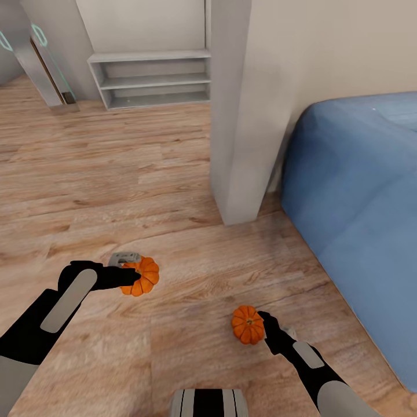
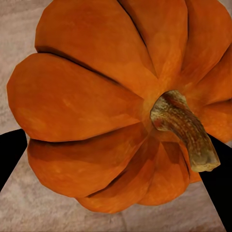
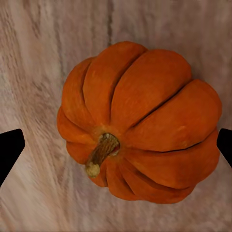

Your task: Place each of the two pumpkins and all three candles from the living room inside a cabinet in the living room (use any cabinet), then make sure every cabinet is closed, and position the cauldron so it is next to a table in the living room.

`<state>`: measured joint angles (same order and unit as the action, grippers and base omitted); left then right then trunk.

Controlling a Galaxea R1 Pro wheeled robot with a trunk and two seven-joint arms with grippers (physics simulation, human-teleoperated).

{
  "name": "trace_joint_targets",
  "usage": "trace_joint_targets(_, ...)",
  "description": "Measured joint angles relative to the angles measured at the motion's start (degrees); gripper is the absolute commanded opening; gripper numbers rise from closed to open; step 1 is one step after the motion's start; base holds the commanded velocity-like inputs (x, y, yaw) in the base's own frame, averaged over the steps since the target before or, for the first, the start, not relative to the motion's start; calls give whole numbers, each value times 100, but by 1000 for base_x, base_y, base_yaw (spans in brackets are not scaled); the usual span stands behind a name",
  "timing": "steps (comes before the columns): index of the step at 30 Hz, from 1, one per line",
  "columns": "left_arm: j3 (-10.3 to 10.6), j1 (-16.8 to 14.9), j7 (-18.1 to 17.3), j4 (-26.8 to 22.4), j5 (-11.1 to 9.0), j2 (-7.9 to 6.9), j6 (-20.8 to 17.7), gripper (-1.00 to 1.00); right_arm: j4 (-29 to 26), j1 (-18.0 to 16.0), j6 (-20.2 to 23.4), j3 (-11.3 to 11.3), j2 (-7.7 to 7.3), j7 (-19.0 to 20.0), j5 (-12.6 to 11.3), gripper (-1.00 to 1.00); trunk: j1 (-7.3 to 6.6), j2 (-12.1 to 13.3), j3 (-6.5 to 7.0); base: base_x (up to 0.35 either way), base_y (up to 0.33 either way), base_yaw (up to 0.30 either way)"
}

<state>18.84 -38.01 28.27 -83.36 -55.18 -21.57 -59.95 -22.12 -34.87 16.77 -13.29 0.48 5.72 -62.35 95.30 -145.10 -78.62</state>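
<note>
Each gripper — left gripper (image 1: 132,277) and right gripper (image 1: 263,327) — is at a pumpkin (image 1: 142,275), the other pumpkin (image 1: 248,324) at 4 o'clock; they look light, stiff, rather smooth — best gripped across the ribs.

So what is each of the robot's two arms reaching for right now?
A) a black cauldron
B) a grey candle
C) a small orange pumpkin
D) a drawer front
C: the left end effector is at one pumpkin and the right end effector is at the other pumpkin, over the wood floor.
</note>
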Motion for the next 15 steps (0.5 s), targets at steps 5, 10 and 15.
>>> trace_joint_targets(5,-3,1,1,-1,2,0,0,-100,0,0,2,0,-3,0,1,100,6,-2,-44,0,0,0)
trace_joint_targets(10,1,1,1,-4,0,0,0,-100,0,0,0,0,-1,0,1,100,19,-9,-155,0,0,0)
trace_joint_targets(15,2,1,1,-7,-1,0,0,-100,0,0,0,0,-2,0,1,100,31,-16,-266,0,0,0)
